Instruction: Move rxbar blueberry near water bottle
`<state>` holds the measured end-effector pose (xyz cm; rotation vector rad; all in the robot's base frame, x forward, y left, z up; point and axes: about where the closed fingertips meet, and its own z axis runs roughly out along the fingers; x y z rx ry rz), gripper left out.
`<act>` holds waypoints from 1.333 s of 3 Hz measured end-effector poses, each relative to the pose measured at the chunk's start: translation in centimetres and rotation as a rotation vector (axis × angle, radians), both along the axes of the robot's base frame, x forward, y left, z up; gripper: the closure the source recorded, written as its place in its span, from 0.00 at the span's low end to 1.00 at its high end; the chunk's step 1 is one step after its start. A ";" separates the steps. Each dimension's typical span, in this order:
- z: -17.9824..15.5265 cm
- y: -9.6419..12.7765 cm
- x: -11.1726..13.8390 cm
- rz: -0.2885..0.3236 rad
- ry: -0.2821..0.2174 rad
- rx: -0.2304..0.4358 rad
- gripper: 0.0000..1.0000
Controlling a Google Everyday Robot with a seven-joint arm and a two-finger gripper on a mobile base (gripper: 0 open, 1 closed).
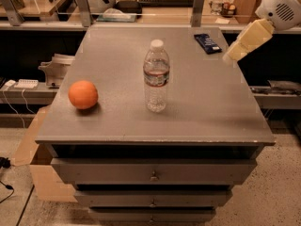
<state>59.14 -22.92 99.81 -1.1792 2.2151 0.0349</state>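
Soft overhead light; claw [232,55] upper right

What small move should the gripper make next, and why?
Probably a short move toward the far edge and to picture-left, to bring the gripper above the rxbar blueberry. The bar lies flat and untouched at the table's far right corner, well apart from the water bottle standing near the middle. The gripper hangs just beside the bar, near the table's right edge, not yet over it.

gripper [233,54] (upper right), arm [282,4] cut off
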 end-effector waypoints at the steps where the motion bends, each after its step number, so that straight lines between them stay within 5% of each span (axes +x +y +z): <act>1: -0.7 0.3 0.8 -0.049 -0.016 0.042 0.00; 4: -3.2 3.1 15.7 -0.168 -0.142 0.263 0.00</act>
